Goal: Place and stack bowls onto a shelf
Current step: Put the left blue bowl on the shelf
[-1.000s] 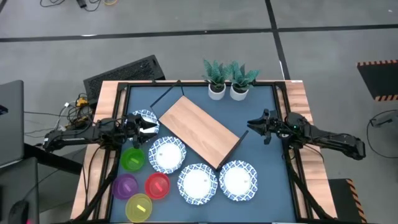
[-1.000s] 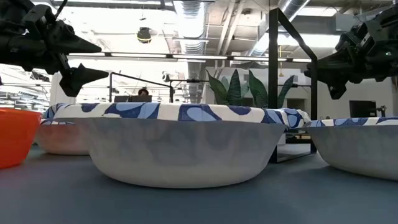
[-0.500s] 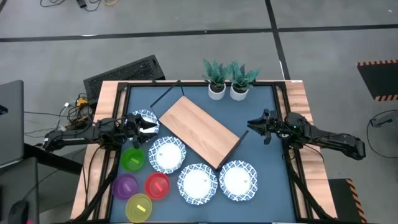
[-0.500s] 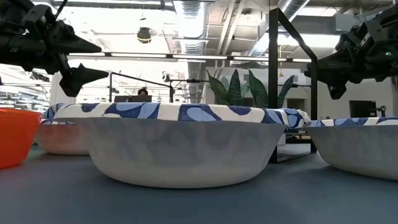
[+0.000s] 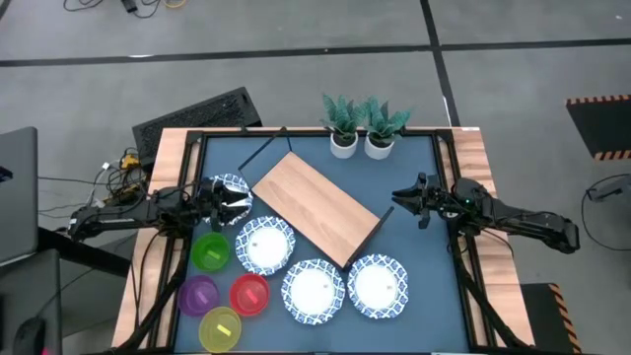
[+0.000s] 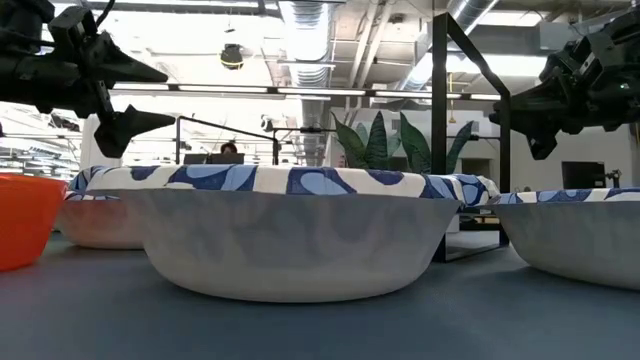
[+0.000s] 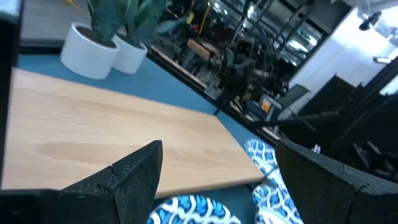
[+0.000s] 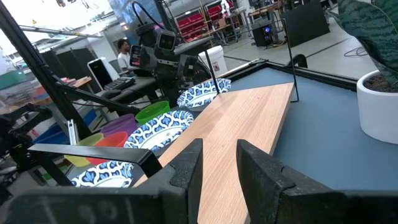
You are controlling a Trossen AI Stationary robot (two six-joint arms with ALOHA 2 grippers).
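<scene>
The light-wood shelf [image 5: 315,207] lies diagonally at mid-table, with black wire frames at its ends. One blue-rimmed white bowl [image 5: 229,189] sits at its left end, and three more [image 5: 266,245] [image 5: 314,289] [image 5: 378,286] stand along the near side. Green [image 5: 210,252], purple [image 5: 198,294], red [image 5: 249,293] and yellow [image 5: 220,328] bowls stand near left. My left gripper [image 5: 240,202] [image 7: 217,186] hovers open over the leftmost white bowl, facing the shelf. My right gripper [image 5: 397,197] [image 8: 219,165] hovers off the shelf's right end, narrowly open.
Two small white plant pots [image 5: 360,143] stand at the far edge behind the shelf. In the low view a wide white bowl [image 6: 290,230] fills the foreground, and an upright black frame [image 6: 440,130] rises behind it. Bare blue tabletop [image 5: 424,247] lies at the right.
</scene>
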